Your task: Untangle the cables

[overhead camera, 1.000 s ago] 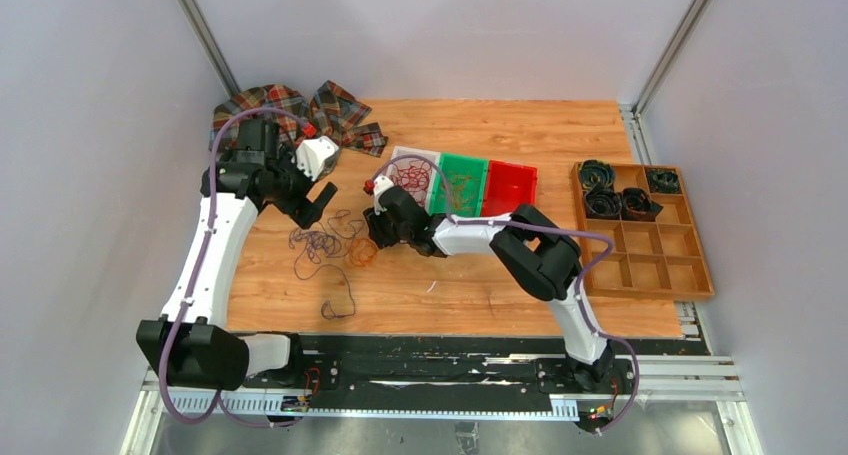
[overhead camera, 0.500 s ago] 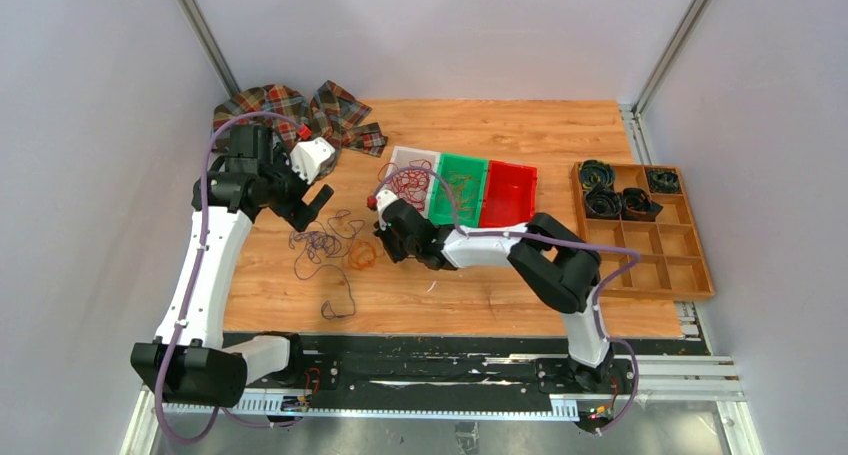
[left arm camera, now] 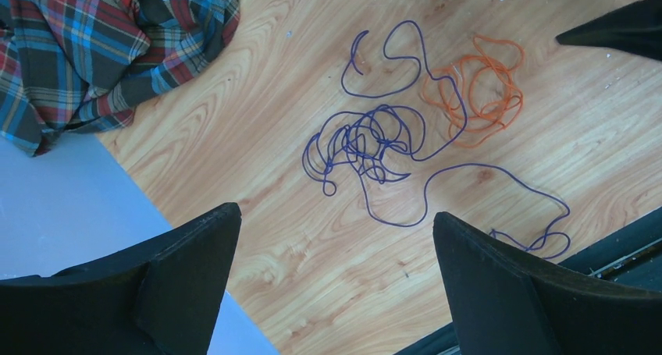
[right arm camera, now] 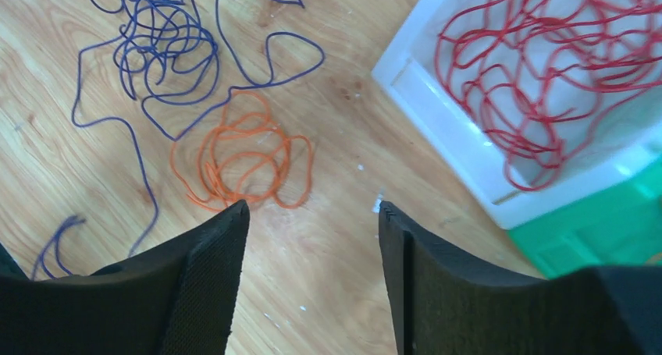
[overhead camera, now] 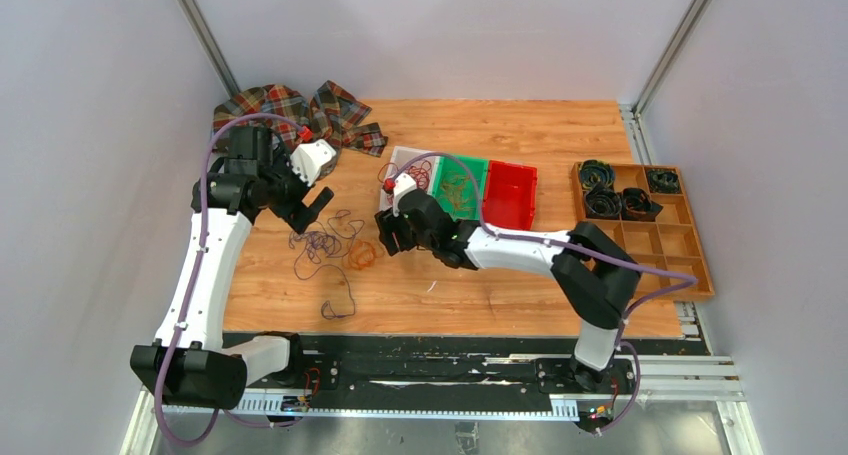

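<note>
**Q.** What did the overhead view show, largest first?

**A.** The bench (overhead camera: 500,285) carried a cloth (overhead camera: 290,110) at its far left corner and a row of bins near the centre. The left end effector (overhead camera: 312,207) hung over the loose cables, jaws wide apart and empty. The right end effector (right arm camera: 312,208) hovered near the orange cable, jaws parted, nothing between them.

**Q.** Where did the cables lie?

**A.** The purple cable (left arm camera: 367,140) sprawled on the bench left of centre. It formed a knotted cluster with long loops trailing toward the near edge. The orange cable (right arm camera: 242,156) lay as a compact coil just beside it, and one purple loop crossed the coil's rim. The red cable (right arm camera: 539,66) sat in the white bin (right arm camera: 437,113), apart from both.

**Q.** How would such cables probably handle?

**A.** They looked thread-thin, light and limp, with little stiffness to hold a shape. A lifted strand would likely drape and drag any neighbour hooked on it. A single strand could slip between broad pads. Breakage seemed a small risk and snagging a greater one.

**Q.** Where was the best hold?

**A.** On the orange coil, the best hold seemed to be where several turns lay stacked on the side away from the purple loop. The pads would then close on a bundle rather than on one thread. For the purple cable, the dense cluster offered bulk, while a free end suited drawing it out.
</note>
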Robot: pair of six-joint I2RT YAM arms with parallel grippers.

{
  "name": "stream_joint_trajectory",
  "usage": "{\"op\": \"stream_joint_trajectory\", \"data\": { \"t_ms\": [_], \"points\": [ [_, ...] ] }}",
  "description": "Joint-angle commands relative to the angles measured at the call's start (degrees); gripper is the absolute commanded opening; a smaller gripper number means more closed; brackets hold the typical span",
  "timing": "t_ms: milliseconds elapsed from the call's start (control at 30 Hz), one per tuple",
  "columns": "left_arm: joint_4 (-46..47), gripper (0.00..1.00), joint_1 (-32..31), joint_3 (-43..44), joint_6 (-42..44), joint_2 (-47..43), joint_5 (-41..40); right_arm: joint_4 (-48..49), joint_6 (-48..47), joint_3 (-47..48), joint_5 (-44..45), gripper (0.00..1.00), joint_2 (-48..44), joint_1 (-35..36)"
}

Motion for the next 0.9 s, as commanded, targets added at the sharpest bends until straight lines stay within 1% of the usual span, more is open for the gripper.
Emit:
{"op": "stream_joint_trajectory", "data": {
  "t_ms": [0,67,133,333,567,633,667,700,833,867],
  "points": [
    [0.1,0.98,0.3,0.3,0.7,-0.9,-0.7,-0.6,3.7,4.7,-0.5,0.64,5.1,2.6],
    [0.0,0.98,0.3,0.2,0.6,-0.8,-1.1,-0.3,4.7,6.5,-0.8,0.65,7.4,3.6],
    [0.1,0.98,0.3,0.2,0.5,-0.9,-1.0,-0.3,5.4,8.4,-1.0,0.63,9.8,4.1],
    [0.1,0.98,0.3,1.1,0.0,-0.9,-0.5,-0.8,7.0,11.9,-1.7,0.45,15.8,4.3],
    [0.1,0.98,0.3,2.0,0.1,-0.7,-0.3,-2.2,6.8,12.3,0.5,0.25,17.8,4.3],
    [0.1,0.98,0.3,2.0,0.1,-0.8,-0.1,-2.2,6.6,12.1,1.1,0.16,17.7,4.3],
    [0.1,0.98,0.3,2.0,0.2,-0.8,0.0,-1.9,6.3,11.7,1.4,0.08,17.2,4.3],
    [0.1,0.98,0.3,2.0,0.3,-0.9,0.2,-1.5,6.1,11.1,1.6,0.02,16.5,4.2],
    [0.1,0.98,0.3,1.8,1.0,-0.9,0.3,-0.6,3.4,8.1,2.3,0.01,11.5,4.0],
    [0.1,0.98,0.3,1.8,1.1,-0.8,0.4,-0.9,2.9,7.0,2.3,0.00,8.7,3.8]
  ]
}}
